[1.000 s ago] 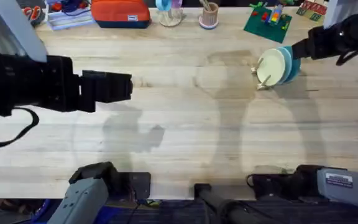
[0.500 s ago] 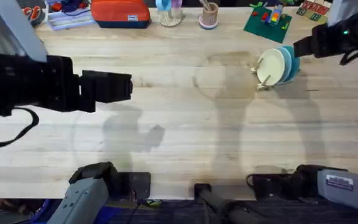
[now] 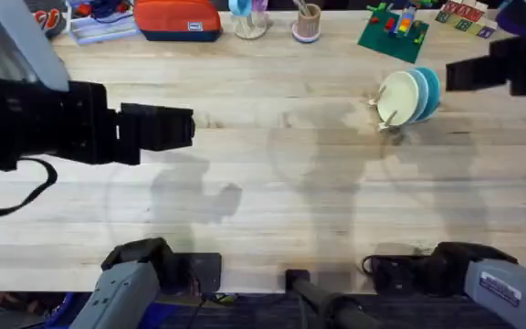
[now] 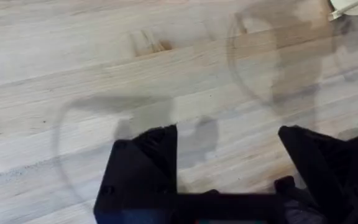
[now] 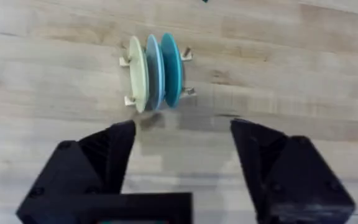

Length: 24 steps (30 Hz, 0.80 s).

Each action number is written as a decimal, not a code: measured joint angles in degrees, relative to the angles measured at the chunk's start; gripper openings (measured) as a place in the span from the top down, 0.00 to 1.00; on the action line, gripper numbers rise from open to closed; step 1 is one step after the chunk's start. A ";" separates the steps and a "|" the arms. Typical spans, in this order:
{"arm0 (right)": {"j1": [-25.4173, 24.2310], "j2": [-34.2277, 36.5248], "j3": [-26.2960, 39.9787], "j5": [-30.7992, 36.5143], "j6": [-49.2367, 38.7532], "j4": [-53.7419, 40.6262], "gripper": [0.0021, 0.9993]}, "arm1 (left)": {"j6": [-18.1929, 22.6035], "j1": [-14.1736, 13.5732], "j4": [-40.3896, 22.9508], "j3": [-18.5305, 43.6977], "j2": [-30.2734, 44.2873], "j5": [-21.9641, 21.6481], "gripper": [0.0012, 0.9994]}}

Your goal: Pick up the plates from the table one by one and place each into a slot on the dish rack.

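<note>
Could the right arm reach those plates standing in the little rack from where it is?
Probably yes. The right tool is open, and bare table lies between it and the three plates upright in the dish rack. Nothing stands in the way.

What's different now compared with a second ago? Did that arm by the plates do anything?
The right gripper, open and empty, pulled back from the dish rack toward the table's right edge. The three plates stayed upright in their slots, and the left gripper kept hovering open over bare table.
</note>
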 joint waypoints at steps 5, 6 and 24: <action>0.00 -6.10 0.00 -0.01 0.00 -3.71 0.01 | 0.00 0.00 0.00 0.00 0.00 -0.01 0.01; 0.00 -7.21 0.00 -0.03 0.00 -4.30 0.01 | 0.00 0.00 0.00 0.00 0.00 0.01 0.01; 0.00 -24.19 0.00 -11.00 0.94 -8.51 0.00 | 0.00 0.00 0.00 0.00 0.00 0.01 0.01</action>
